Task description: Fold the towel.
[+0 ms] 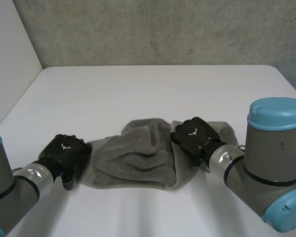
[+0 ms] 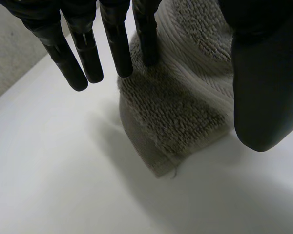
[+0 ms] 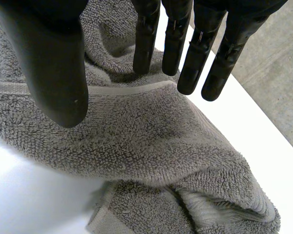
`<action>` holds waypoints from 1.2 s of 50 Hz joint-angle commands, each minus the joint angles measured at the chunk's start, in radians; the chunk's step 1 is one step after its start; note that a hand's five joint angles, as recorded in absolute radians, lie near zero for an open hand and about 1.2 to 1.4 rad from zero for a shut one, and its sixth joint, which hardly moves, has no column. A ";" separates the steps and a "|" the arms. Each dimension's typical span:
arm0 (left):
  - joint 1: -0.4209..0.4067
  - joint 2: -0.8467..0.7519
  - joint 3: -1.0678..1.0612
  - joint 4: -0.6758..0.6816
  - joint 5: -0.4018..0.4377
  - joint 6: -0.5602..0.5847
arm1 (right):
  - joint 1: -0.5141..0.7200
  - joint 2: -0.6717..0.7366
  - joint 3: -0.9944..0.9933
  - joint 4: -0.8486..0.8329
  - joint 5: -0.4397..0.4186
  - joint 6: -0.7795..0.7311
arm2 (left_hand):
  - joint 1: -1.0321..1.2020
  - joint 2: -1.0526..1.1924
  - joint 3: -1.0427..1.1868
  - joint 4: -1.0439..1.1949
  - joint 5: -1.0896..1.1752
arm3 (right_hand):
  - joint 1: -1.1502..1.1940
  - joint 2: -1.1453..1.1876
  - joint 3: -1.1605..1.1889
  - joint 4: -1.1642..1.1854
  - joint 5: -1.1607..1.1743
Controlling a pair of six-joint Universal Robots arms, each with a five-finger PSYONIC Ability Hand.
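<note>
A grey towel [image 1: 138, 158] lies crumpled and bunched on the white table [image 1: 153, 94], near the front. My left hand [image 1: 66, 152] is at the towel's left end. In the left wrist view its fingers [image 2: 83, 53] are straight and spread from the thumb [image 2: 266, 97], and a towel corner [image 2: 180, 117] lies on the table below them, unheld. My right hand [image 1: 195, 136] is over the towel's right part. In the right wrist view its fingers [image 3: 195, 48] and thumb [image 3: 53, 63] hang straight above the folds of the towel [image 3: 151, 141], pinching nothing.
A grey wall [image 1: 163, 29] runs behind the table's far edge. Bare table surface stretches behind the towel and to both sides. My right arm's big elbow joint [image 1: 274, 163] stands at the front right.
</note>
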State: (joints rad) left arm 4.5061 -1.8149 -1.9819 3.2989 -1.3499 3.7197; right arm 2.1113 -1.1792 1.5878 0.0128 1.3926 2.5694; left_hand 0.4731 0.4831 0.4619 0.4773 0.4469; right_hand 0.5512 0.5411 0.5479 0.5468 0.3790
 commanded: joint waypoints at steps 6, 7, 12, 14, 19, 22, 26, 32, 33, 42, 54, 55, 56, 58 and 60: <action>-0.004 -0.109 0.061 0.008 0.005 0.000 | 0.001 0.003 0.012 -0.002 0.000 -0.015 | -0.025 -0.035 -0.014 -0.029 -0.173 | -0.005 0.005 -0.002 -0.001 -0.008; -0.004 -0.109 0.061 0.008 0.005 0.000 | 0.001 0.003 0.012 -0.002 0.000 -0.015 | -0.025 -0.035 -0.014 -0.029 -0.173 | -0.005 0.005 -0.002 -0.001 -0.008; -0.005 -0.138 0.097 0.010 0.005 0.000 | 0.001 0.013 0.014 -0.002 -0.001 -0.015 | 0.051 0.041 0.063 0.047 -0.097 | -0.008 0.002 -0.005 -0.004 -0.011; -0.007 -0.142 0.106 0.011 0.005 0.000 | 0.001 0.013 0.014 -0.002 -0.001 -0.015 | 0.081 0.071 0.092 0.076 -0.068 | -0.008 0.002 -0.005 -0.004 -0.011; -0.008 -0.158 0.120 0.021 0.005 0.000 | 0.001 0.018 0.014 -0.002 -0.001 -0.015 | 0.134 0.124 0.145 0.130 -0.014 | -0.008 0.002 -0.005 -0.004 -0.011; -0.012 -0.169 0.126 0.024 0.003 0.002 | 0.001 0.021 0.014 -0.002 -0.001 -0.017 | 0.193 0.183 0.204 0.188 0.044 | -0.008 0.002 -0.005 -0.004 -0.011; -0.015 -0.178 0.132 0.024 0.003 0.002 | 0.001 0.021 0.015 -0.002 -0.003 -0.017 | 0.216 0.206 0.227 0.212 0.068 | -0.011 -0.001 -0.008 -0.007 -0.013; -0.016 -0.192 0.138 0.024 0.003 0.002 | 0.001 0.024 0.015 -0.002 -0.003 -0.017 | 0.222 0.212 0.233 0.218 0.074 | -0.008 0.002 -0.005 -0.004 -0.011; -0.016 -0.192 0.138 0.024 0.003 0.002 | 0.001 0.024 0.015 -0.002 -0.003 -0.017 | 0.222 0.212 0.233 0.218 0.074 | -0.008 0.002 -0.005 -0.004 -0.011; -0.016 -0.195 0.143 0.024 0.003 0.002 | -0.001 0.027 0.014 -0.002 -0.003 -0.017 | 0.441 0.431 0.452 0.437 0.293 | -0.011 -0.001 -0.008 -0.007 -0.013; -0.021 -0.181 0.163 0.024 0.000 -0.001 | 0.001 0.027 0.015 -0.002 -0.001 -0.017 | 0.627 0.617 0.638 0.623 0.479 | -0.011 -0.001 -0.008 -0.007 -0.013; -0.021 -0.182 0.163 0.024 0.000 -0.003 | 0.001 0.026 0.014 -0.002 -0.001 -0.017 | 0.662 0.652 0.673 0.658 0.514 | -0.011 -0.001 -0.008 -0.007 -0.013; -0.021 -0.187 0.161 0.024 0.000 -0.004 | 0.001 0.027 0.014 -0.002 -0.001 -0.017 | 0.700 0.690 0.711 0.696 0.552 | -0.011 -0.001 -0.008 -0.007 -0.013; -0.022 -0.190 0.161 0.024 0.002 -0.007 | 0.001 0.026 0.014 -0.002 -0.001 -0.017 | 0.727 0.717 0.738 0.722 0.578 | -0.011 -0.001 -0.008 -0.007 -0.013; -0.022 -0.192 0.161 0.024 0.002 -0.007 | 0.001 0.026 0.014 -0.002 0.000 -0.017 | 0.765 0.755 0.776 0.761 0.617 | -0.011 -0.001 -0.008 -0.007 -0.013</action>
State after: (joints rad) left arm 4.4857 -1.9975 -1.8200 3.3226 -1.3493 3.7168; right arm 2.1119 -1.1527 1.6017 0.0107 1.3915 2.5526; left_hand 1.3038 1.3064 1.3087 1.3020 1.2990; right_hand 0.5499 0.5395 0.5467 0.5459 0.3695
